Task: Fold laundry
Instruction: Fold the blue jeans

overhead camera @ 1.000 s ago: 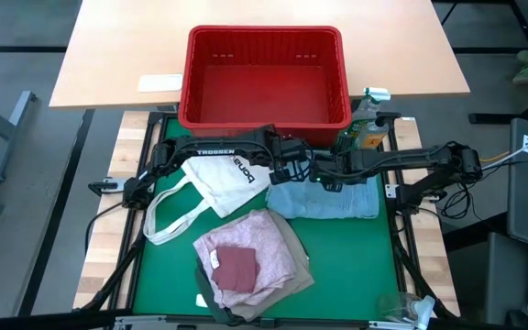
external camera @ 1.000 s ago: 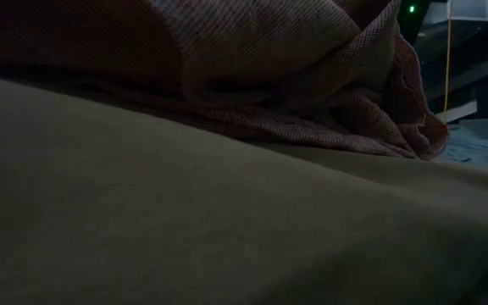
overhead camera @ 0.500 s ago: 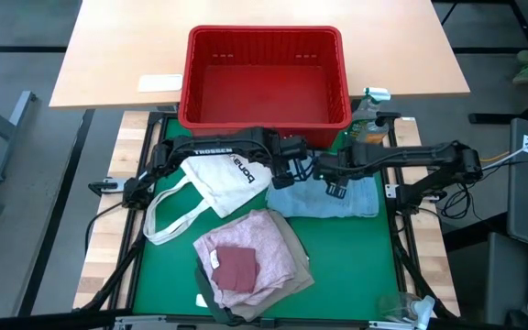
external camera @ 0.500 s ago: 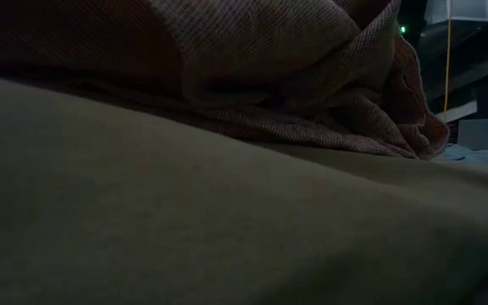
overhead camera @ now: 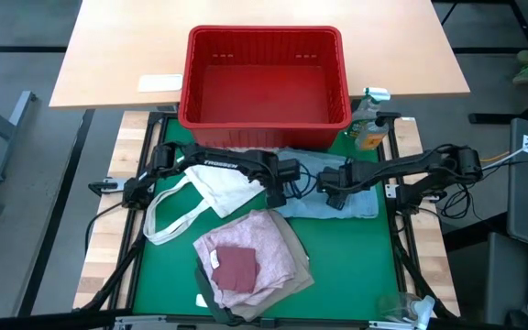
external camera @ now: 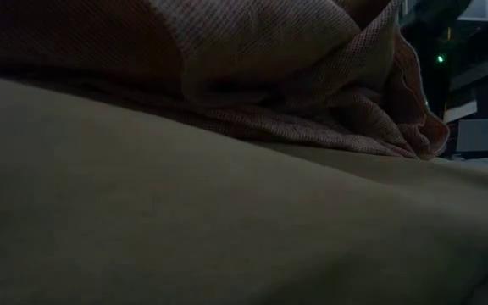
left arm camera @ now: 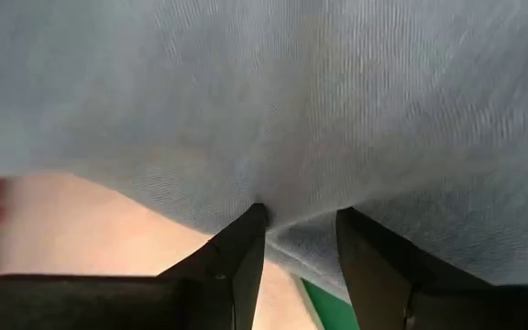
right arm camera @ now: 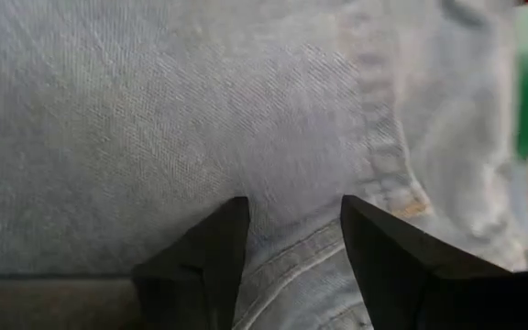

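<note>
The light blue denim jeans (overhead camera: 330,191) lie folded flat on the green mat (overhead camera: 356,266), below the red basket. My left gripper (overhead camera: 280,190) stands open over the jeans' left end, and my right gripper (overhead camera: 331,195) stands open over their middle. Both point steeply down with their tips on the denim. A pile with the mottled pink top (overhead camera: 264,240), a dark red piece, the beige trousers (overhead camera: 299,266) and a dark green garment sits near the mat's front. In the low view that pink top (external camera: 295,76) and the trousers (external camera: 185,220) block nearly everything. My left gripper (left arm camera: 301,220) sets both open fingertips (left arm camera: 253,220) on the jeans' left end, close to its edge (left arm camera: 200,197), coming steeply from above. No cloth shows pinched between them. The jeans lie flat on the mat. My right gripper (right arm camera: 291,206) sets both open fingertips (right arm camera: 235,213) on the denim beside a stitched seam (right arm camera: 374,174), steeply from above. The cloth between the tips lies flat and unpinched.
The red basket (overhead camera: 266,110) stands at the far edge of the mat. A white tote bag (overhead camera: 211,188) with long handles lies left of the jeans, under my left arm. A spray bottle (overhead camera: 369,124) stands at the far right, and clear plastic (overhead camera: 406,307) lies at the near right corner.
Both grippers have come down from above the jeans onto the denim and have tipped to point more steeply down. My left arm now covers the tote bag's lettering. The jeans, the tote bag and the pile have stayed put.
</note>
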